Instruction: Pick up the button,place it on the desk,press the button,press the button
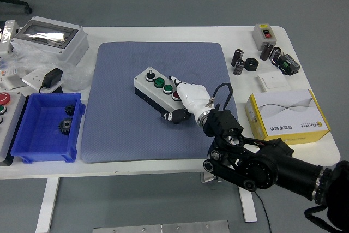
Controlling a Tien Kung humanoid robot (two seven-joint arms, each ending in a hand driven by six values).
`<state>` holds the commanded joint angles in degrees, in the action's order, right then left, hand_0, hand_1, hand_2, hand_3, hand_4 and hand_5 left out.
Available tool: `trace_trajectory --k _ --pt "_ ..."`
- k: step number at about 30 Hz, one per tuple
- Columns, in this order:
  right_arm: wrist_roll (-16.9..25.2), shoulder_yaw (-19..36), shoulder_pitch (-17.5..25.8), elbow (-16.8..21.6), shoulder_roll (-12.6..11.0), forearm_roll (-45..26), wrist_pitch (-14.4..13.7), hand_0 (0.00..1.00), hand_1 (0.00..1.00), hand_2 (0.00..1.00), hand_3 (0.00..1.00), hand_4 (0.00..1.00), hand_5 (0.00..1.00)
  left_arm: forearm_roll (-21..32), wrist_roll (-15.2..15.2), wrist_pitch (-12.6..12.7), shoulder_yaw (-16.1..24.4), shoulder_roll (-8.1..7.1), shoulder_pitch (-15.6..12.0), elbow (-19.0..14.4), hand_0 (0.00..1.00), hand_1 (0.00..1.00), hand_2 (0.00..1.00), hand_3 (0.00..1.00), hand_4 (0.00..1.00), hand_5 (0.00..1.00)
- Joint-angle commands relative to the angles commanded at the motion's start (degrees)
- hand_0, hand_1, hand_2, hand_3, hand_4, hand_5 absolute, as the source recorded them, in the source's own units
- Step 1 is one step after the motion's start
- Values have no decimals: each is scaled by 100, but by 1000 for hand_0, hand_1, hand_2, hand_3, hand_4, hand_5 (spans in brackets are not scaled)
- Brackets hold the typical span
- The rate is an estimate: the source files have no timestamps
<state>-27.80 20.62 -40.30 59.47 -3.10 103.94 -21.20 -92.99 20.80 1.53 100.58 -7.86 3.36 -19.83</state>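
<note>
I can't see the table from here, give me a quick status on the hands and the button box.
Right hand on the button box, a finger at its red button. Left hand out of view. Box on the blue mat, nothing blocking.

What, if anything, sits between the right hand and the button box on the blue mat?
Nothing visible. The right hand is already at the button box, its index finger reaching onto the top by the red button. The surrounding mat is bare.

A single head camera looks forward and steeply down from the robot's side over the white bench (180,35), its near edge low in frame, grey floor beyond the far edge, at moderate distance.
</note>
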Motion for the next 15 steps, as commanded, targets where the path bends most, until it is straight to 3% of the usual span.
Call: trace_trajectory --k 5,6,11,12,15 --pt "13 28 9 -41 13 67 -54 227 494 615 899 853 210 -4 -94 -22 -4 -4 -1 52 630 506 496 632 246 2" --pt "14 33 11 -50 15 87 -64 175 429 476 736 784 169 -3 -127 -29 -5 -4 -2 69 629 506 496 631 237 2" --pt "34 87 33 -79 20 248 -145 175 429 476 736 784 169 -26 -259 -60 7 2 4 139 629 506 496 631 237 2" --pt "45 121 40 -77 17 308 -171 151 393 420 601 582 150 -31 -279 -65 11 4 4 149 627 505 495 629 232 2" --pt "113 252 62 -56 0 499 -238 151 393 420 601 582 150 -39 -316 -71 15 7 3 169 627 505 495 629 232 2"
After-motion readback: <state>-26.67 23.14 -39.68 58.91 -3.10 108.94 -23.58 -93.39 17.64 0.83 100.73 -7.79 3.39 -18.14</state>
